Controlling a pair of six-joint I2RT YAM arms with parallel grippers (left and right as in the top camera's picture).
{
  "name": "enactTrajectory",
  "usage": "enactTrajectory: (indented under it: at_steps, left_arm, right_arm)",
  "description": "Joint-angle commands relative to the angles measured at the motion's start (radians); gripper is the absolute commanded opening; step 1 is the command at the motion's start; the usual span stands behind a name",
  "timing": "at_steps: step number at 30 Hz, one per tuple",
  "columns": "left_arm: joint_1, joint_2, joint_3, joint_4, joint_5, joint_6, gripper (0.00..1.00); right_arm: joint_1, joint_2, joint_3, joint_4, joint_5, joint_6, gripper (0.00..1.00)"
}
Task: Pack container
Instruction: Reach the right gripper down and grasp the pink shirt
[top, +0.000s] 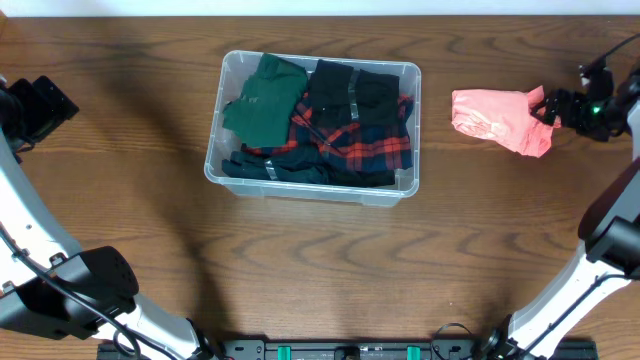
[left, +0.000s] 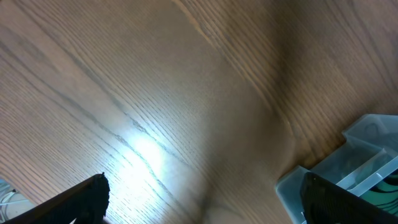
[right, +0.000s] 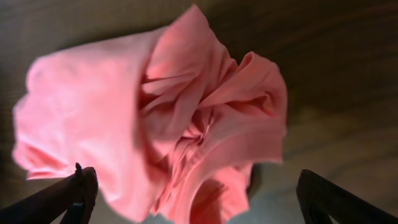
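My right gripper (right: 202, 199) reaches low over one crumpled pink cloth (right: 155, 106), jaws wide apart; my left gripper (left: 211, 205), equally wide, hangs near one clear rectangular plastic container (top: 310, 190) holding clothes (top: 350, 130).

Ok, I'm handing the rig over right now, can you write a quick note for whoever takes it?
Left gripper: open, over bare table left of the container, holding nothing.
Right gripper: open, jaws astride the pink garment on the table right of the container, not closed.
Done: green garment, black garment and red plaid garment lie in the container.
Left: grasp the pink garment and pack it.
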Motion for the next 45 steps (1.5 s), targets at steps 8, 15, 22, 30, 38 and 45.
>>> enactTrajectory:
  at_steps: [8,15,22,30,38,45]
  left_arm:
    - [0.002,0.004,-0.003,-0.002,-0.001,-0.010,0.98]
    - [0.002,0.004,-0.003,-0.002,-0.001,-0.010,0.98]
    - [0.002,0.004,-0.003,-0.002,-0.001,-0.010,0.98]
    - [0.002,0.004,-0.003,-0.002,-0.001,-0.010,0.98]
    - [0.002,0.004,-0.003,-0.002,-0.001,-0.010,0.98]
    - [0.002,0.004,-0.003,-0.002,-0.001,-0.010,0.98]
  right_arm:
    - [0.001,0.118,-0.001,0.053,-0.114,-0.032,0.98]
    - [0.020,0.180,-0.002,0.094,-0.180,-0.032,0.95]
    - [0.043,0.183,-0.001,0.119,-0.180,-0.030,0.84]
    - [0.052,0.183,-0.001,0.122,-0.179,-0.003,0.44]
    - [0.051,0.167,0.010,0.113,-0.180,0.059,0.01]
    - [0.052,0.063,0.013,0.080,-0.182,0.111,0.01]
